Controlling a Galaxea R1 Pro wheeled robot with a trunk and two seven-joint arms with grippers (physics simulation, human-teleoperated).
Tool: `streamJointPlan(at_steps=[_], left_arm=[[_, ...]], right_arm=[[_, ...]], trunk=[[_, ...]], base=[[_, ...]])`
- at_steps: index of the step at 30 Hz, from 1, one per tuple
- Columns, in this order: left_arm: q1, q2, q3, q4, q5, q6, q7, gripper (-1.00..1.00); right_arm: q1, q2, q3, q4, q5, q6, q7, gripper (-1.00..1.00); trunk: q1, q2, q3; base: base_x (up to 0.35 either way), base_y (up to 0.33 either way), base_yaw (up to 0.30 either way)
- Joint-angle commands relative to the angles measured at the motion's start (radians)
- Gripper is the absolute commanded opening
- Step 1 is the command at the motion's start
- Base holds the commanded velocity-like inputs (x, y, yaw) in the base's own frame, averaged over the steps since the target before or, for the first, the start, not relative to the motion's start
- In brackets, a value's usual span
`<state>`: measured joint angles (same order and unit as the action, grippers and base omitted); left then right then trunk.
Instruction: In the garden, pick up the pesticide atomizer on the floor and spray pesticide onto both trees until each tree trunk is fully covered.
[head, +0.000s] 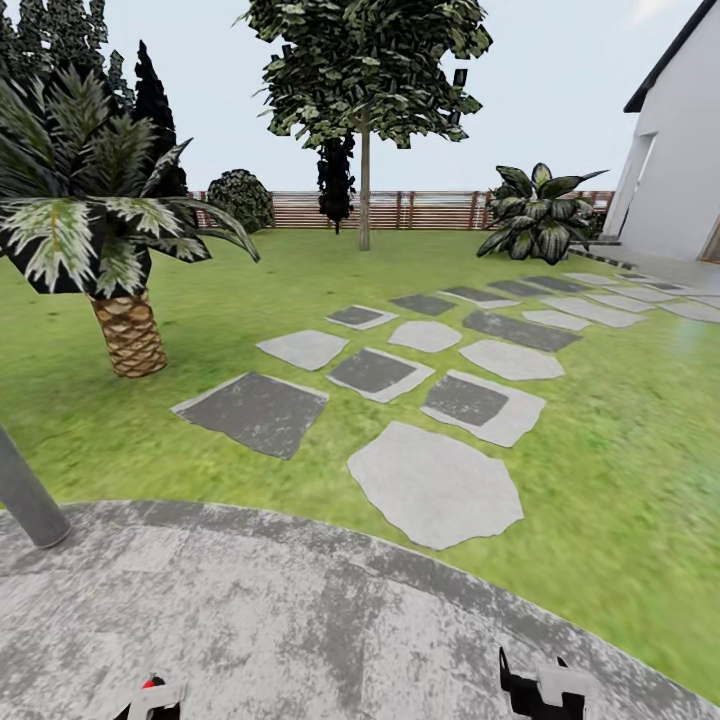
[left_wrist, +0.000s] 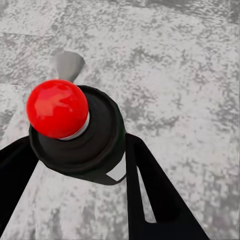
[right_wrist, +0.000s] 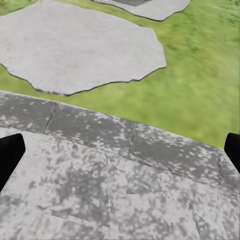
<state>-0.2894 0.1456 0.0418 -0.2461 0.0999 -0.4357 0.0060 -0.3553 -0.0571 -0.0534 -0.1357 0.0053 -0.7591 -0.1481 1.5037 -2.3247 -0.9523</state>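
The pesticide atomizer (left_wrist: 95, 130), a dark round body with a red ball on top and a light grey nozzle, sits between the black fingers of my left gripper (left_wrist: 82, 165), which is shut on it above grey paving. In the head view the left gripper (head: 150, 700) shows at the bottom edge with a red spot on it. My right gripper (head: 540, 690) is low at the bottom right; its fingers (right_wrist: 10, 155) stand wide apart and hold nothing. One tree (head: 364, 200) with a straight smooth trunk stands far across the lawn by the fence.
A scaly-trunked palm (head: 128, 330) stands at the left. A grey pole (head: 30, 500) rises from the round paved area (head: 300, 600) under me. Stepping stones (head: 435, 485) lead over the grass toward a white house (head: 675, 170). A wooden fence (head: 430, 210) closes the back.
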Motion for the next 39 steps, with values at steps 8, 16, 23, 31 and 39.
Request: streamJointPlan(at_steps=[8,16,23,31,39], left_arm=[[0.001,0.000,-0.002,0.001,0.009,-0.003,-0.001,-1.00],[0.001,0.000,-0.002,0.001,0.010,-0.003,-0.001,-1.00],[0.001,0.000,-0.002,0.001,0.011,-0.003,-0.001,-1.00],[0.001,0.000,-0.002,0.001,0.010,-0.003,-0.001,-1.00],[0.002,0.000,-0.002,0.001,0.010,-0.003,-0.001,-1.00]], right_arm=[[-0.001,0.004,-0.005,0.003,0.000,-0.002,0.001,1.00],[0.005,0.001,-0.006,0.004,-0.004,-0.074,-0.003,1.00],[0.019,0.006,-0.006,0.019,-0.002,-0.121,0.001,1.00],[0.019,0.015,-0.006,0.100,-0.002,-0.119,0.002,1.00],[0.021,0.019,-0.006,0.109,-0.002,-0.118,0.002,1.00]], trunk=[[0.000,0.000,-0.001],[0.000,0.000,-0.001],[0.000,0.000,-0.001],[0.000,0.000,-0.001],[0.000,0.000,-0.001]], base=[[0.341,0.000,0.000],[0.341,0.000,0.000],[0.341,0.000,0.000],[0.341,0.000,0.000],[0.341,0.000,0.000]])
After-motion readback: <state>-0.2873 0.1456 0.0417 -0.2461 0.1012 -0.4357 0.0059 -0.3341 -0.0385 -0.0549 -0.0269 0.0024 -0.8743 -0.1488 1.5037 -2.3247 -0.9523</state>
